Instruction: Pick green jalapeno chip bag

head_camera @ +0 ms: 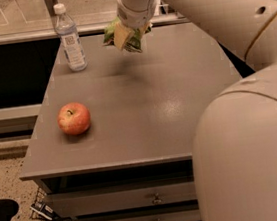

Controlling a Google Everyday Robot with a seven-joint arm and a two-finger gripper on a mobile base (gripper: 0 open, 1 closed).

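The green jalapeno chip bag [134,38] is a small glossy green bag. It hangs in the air above the far middle of the grey table [143,107], with a faint shadow under it. My gripper [125,35] is shut on the bag, its pale fingers [121,36] clamped over the bag's front. The white arm reaches in from the upper right and hides part of the bag.
A clear water bottle [70,39] with a white cap stands at the table's far left. A red apple [74,119] sits at the near left. Drawers [154,198] lie under the table's front edge. My white body fills the right side.
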